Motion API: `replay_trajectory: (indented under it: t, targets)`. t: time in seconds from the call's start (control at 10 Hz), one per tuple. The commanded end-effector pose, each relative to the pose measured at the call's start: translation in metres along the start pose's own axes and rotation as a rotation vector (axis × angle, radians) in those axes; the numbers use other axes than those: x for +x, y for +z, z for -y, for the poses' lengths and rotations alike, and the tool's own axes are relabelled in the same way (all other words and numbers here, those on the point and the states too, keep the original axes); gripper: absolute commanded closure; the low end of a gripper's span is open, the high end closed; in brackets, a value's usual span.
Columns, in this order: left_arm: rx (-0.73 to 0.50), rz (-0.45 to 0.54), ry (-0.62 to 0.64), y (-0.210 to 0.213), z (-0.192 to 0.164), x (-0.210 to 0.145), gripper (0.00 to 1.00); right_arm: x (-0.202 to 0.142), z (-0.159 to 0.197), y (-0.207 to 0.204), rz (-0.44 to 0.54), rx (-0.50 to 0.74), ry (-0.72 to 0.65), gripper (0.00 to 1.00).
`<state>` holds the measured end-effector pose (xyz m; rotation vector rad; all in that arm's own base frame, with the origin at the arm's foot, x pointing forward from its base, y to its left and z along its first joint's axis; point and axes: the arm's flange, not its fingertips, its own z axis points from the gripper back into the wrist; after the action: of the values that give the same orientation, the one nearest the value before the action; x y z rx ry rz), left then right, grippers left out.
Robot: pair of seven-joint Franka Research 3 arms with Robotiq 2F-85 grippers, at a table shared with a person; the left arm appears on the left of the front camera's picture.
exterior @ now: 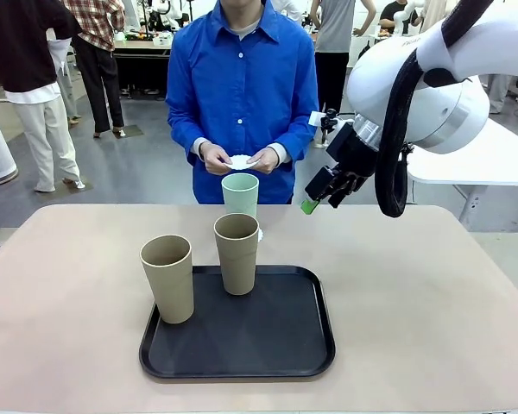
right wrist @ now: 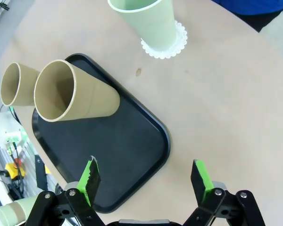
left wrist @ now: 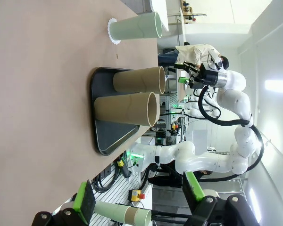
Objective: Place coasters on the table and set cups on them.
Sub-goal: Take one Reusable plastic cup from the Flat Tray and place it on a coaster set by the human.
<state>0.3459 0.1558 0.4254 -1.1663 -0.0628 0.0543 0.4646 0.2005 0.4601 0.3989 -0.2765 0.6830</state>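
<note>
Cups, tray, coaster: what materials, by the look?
Front tan cup, rear tan cup and mint cup: matte, opaque, no gloss; likely plastic or a fibre composite, can't tell which. Tray: black, smooth, faint sheen, moulded raised rim; probably plastic. Coaster under the mint cup: thin, white, lacy scalloped edge; looks like paper.

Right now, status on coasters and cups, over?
Both jaws open, empty. Mint cup on one coaster on the table; two tan cups upright on the black tray. Person's hands hold another coaster. Nothing blocking the tray.
</note>
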Motion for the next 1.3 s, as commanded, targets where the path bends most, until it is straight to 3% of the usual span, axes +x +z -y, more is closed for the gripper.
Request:
replay_trajectory:
  t: [0.0, 0.1, 0.2, 0.6, 0.8, 0.9, 1.1, 1.2]
  targets:
    - [-0.004, 0.006, -0.005, 0.002, 0.001, -0.001, 0.0, -0.005, 0.001, -0.004, 0.03, 0.012, 0.013, 0.0]
    - [-0.004, 0.006, -0.005, 0.002, 0.001, -0.001, 0.0, 0.0, 0.0, 0.0, 0.0, 0.0, 0.0, 0.0]
    - [-0.004, 0.006, -0.005, 0.002, 0.001, -0.001, 0.0, -0.033, -0.007, 0.017, 0.012, 0.028, -0.082, 0.0]
    - [-0.004, 0.006, -0.005, 0.002, 0.001, -0.001, 0.0, -0.111, 0.005, 0.097, -0.173, -0.204, -0.472, 0.0]
    - [-0.004, 0.006, -0.005, 0.002, 0.001, -0.001, 0.0, -0.133, 0.006, 0.12, -0.192, -0.29, -0.589, 0.0]
    - [-0.004, 0.006, -0.005, 0.002, 0.001, -0.001, 0.0, -0.132, 0.008, 0.126, -0.142, -0.231, -0.555, 0.0]
    - [-0.004, 0.006, -0.005, 0.002, 0.001, -0.001, 0.0, -0.141, 0.013, 0.127, -0.167, -0.283, -0.564, 0.0]
    - [-0.004, 0.006, -0.005, 0.002, 0.001, -0.001, 0.0, -0.159, 0.038, 0.126, -0.126, -0.087, -0.52, 0.0]
